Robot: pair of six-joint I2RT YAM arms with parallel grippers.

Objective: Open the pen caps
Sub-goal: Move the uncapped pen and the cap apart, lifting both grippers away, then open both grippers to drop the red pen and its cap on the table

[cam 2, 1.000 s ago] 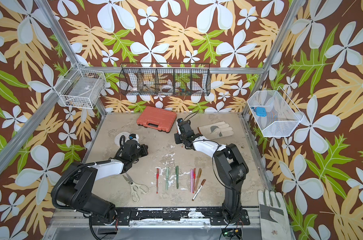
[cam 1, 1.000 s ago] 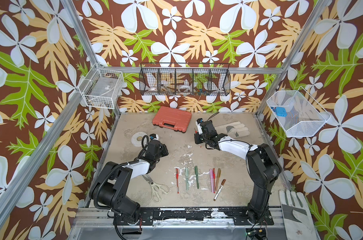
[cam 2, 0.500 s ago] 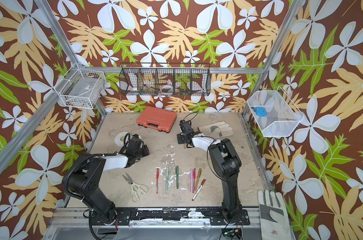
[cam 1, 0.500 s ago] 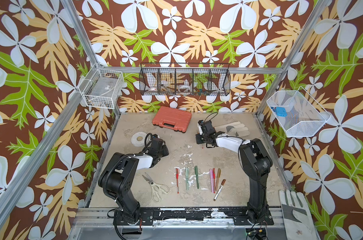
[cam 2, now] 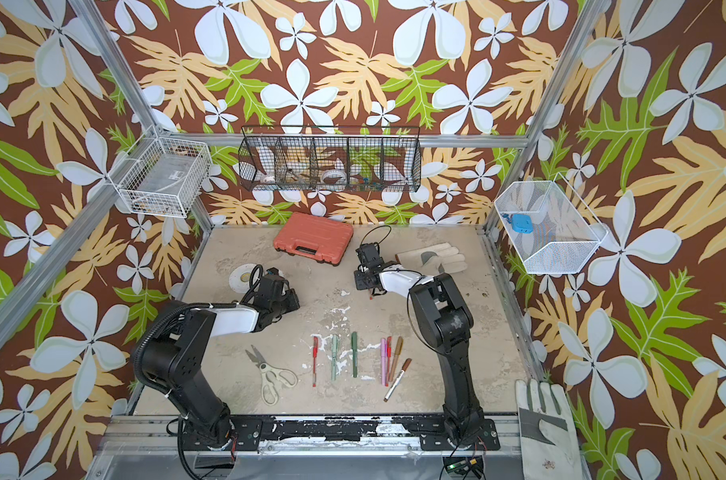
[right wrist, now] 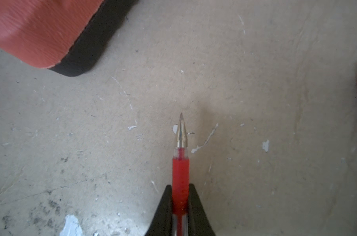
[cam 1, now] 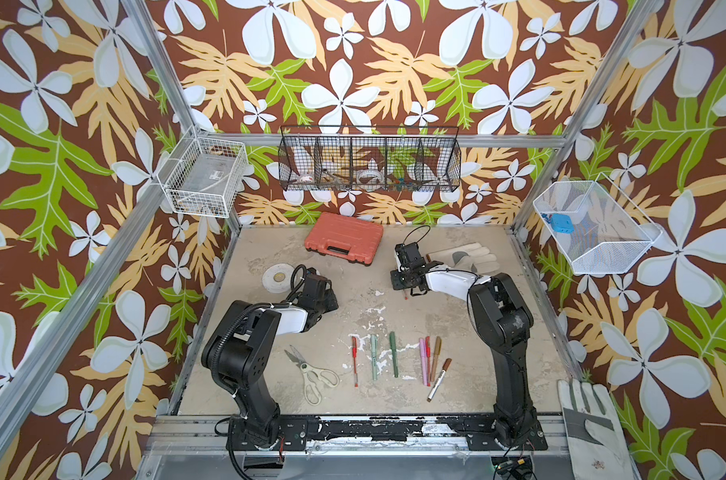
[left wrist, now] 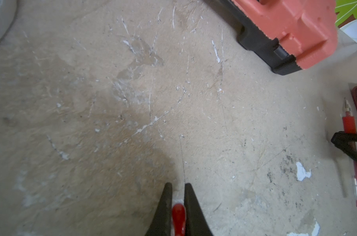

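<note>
Red cap (left wrist: 178, 213) between left fingers (left wrist: 165, 208); pen (right wrist: 180, 177) uncapped.

A loose red cap (left wrist: 178, 213) is pinched in the left hand (left wrist: 176, 185), left of the desk's middle. The other caps sit on pens in the near row: red (cam 1: 354, 344), pale green (cam 1: 373, 341), dark green (cam 1: 392, 338), pink (cam 1: 421, 345), another red, gold (cam 1: 438, 343), brown (cam 1: 447, 365).

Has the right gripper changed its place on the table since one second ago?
No, not noticeably. In both top views the right gripper stays at the same spot between the case and the glove on the table.
</note>
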